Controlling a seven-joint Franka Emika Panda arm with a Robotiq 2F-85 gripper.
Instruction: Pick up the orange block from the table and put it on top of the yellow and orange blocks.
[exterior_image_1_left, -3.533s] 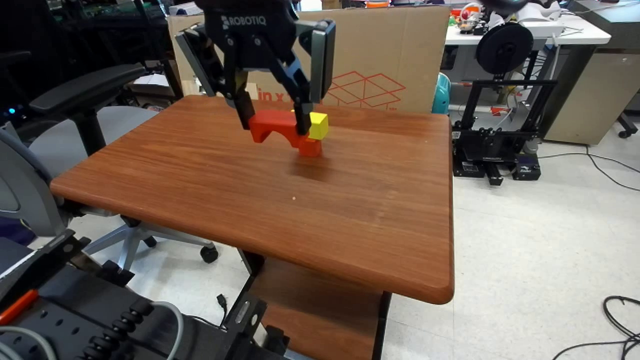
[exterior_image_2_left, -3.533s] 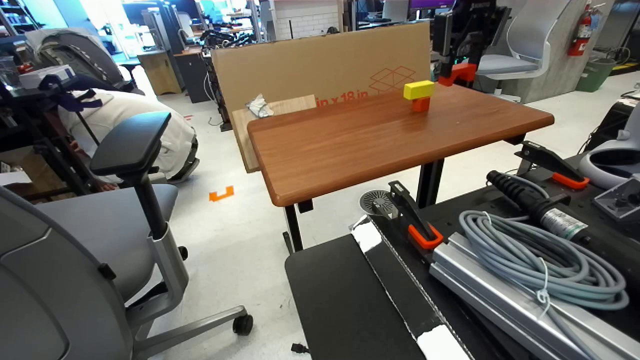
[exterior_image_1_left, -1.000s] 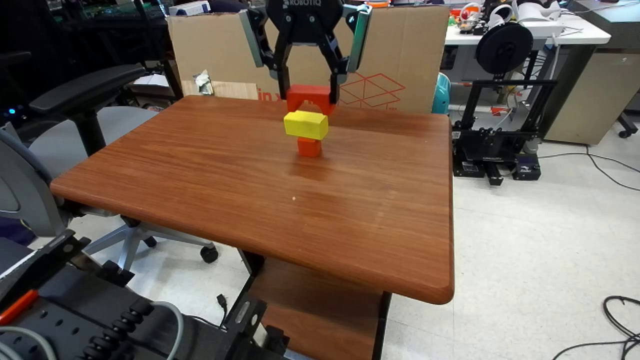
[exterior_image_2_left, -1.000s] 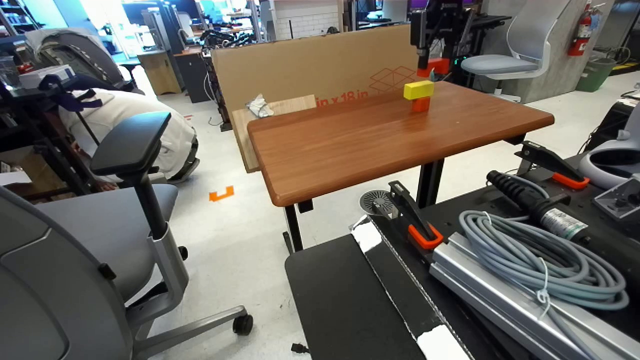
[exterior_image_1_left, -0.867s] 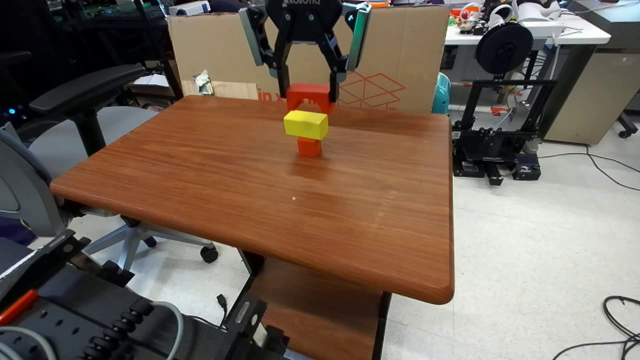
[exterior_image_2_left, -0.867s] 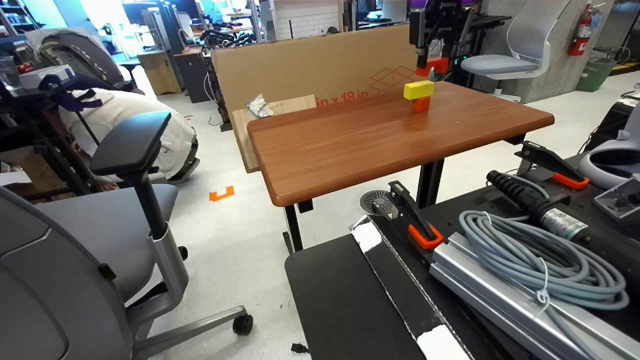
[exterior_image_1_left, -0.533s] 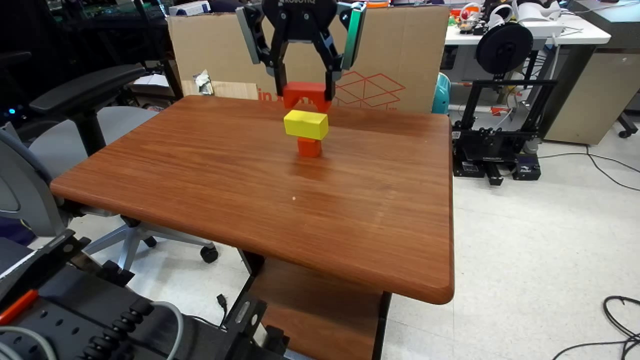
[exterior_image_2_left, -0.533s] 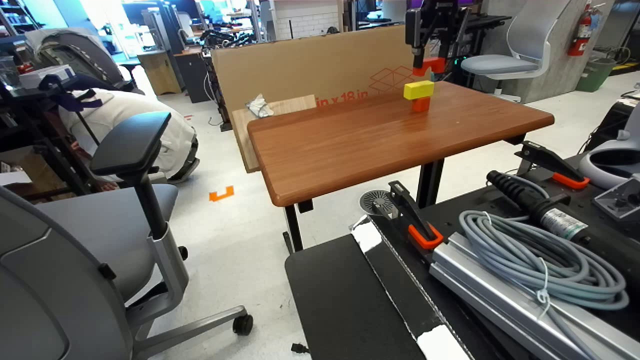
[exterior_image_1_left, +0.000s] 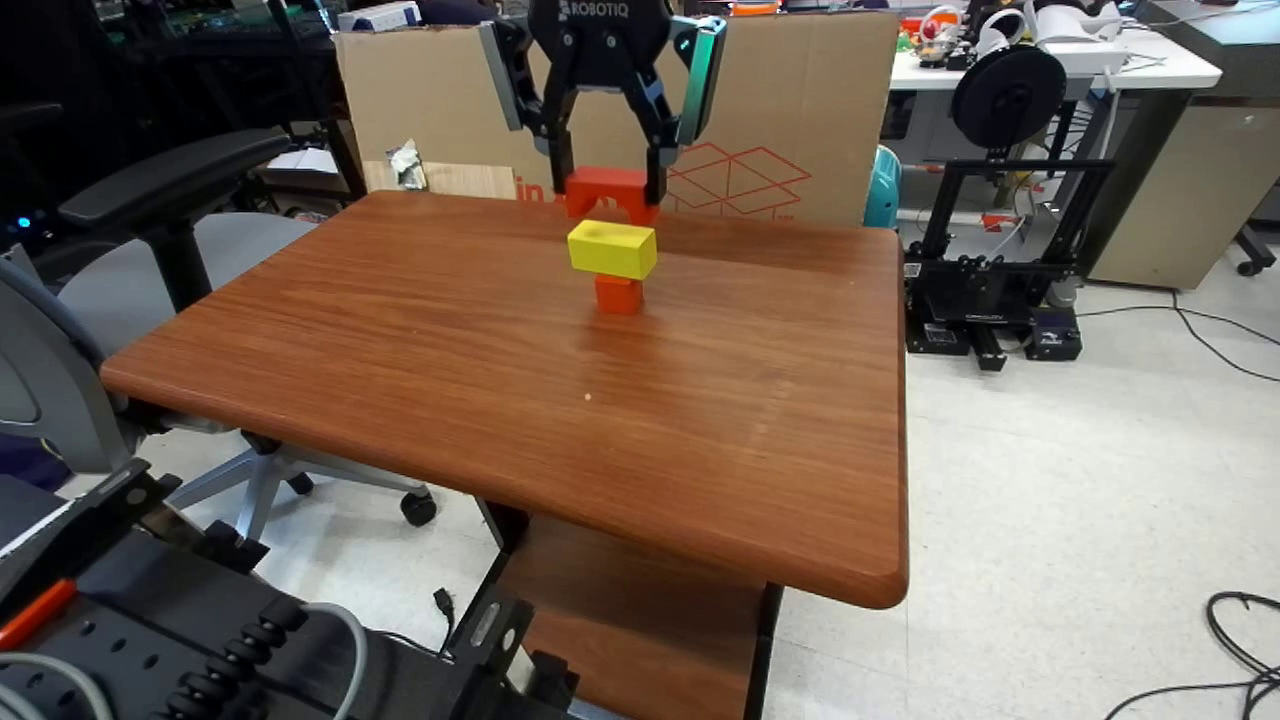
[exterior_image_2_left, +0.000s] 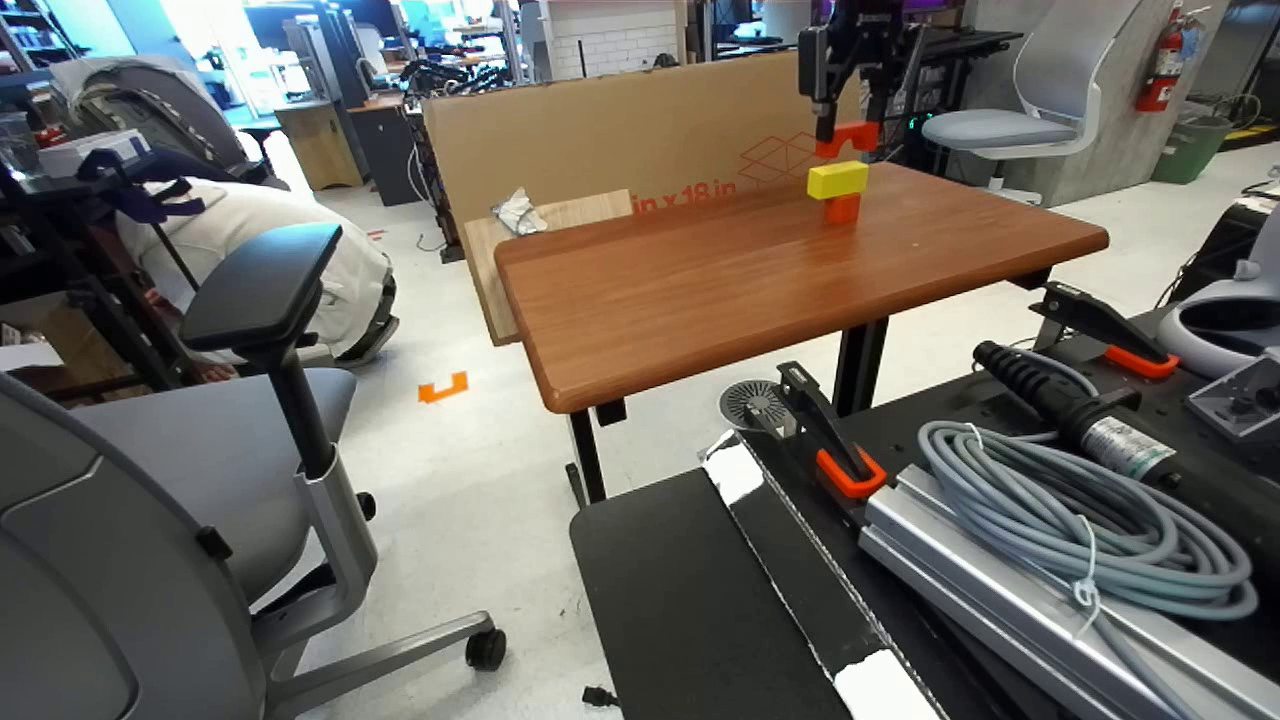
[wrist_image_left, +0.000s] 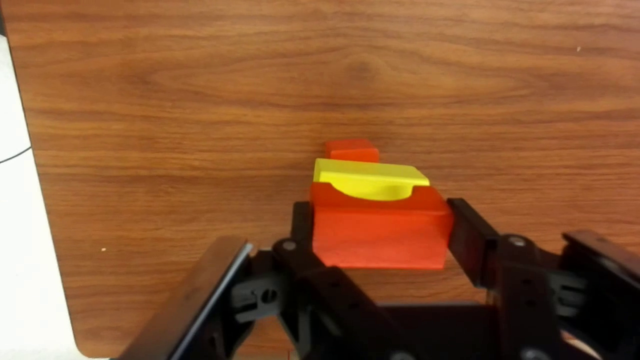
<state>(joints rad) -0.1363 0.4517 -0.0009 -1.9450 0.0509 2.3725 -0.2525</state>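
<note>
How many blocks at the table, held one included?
3: an arched orange block in the gripper, and a yellow block lower down, atop a small orange block on the table.

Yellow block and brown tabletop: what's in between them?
A small orange block: both exterior views show it on the wood-grain tabletop, with the yellow rectangular block resting on it. In the wrist view, only part of it shows.

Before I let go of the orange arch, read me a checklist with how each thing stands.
The pincer grips the orange arch at both ends: ok.
Its hollow side faces down: ok.
The orange arch rests on the yellow block: not ok; a gap shows in an exterior view.
The yellow block sits on the small orange block on the table: ok.
The orange arch lines up over the yellow block: cannot tell.
</note>
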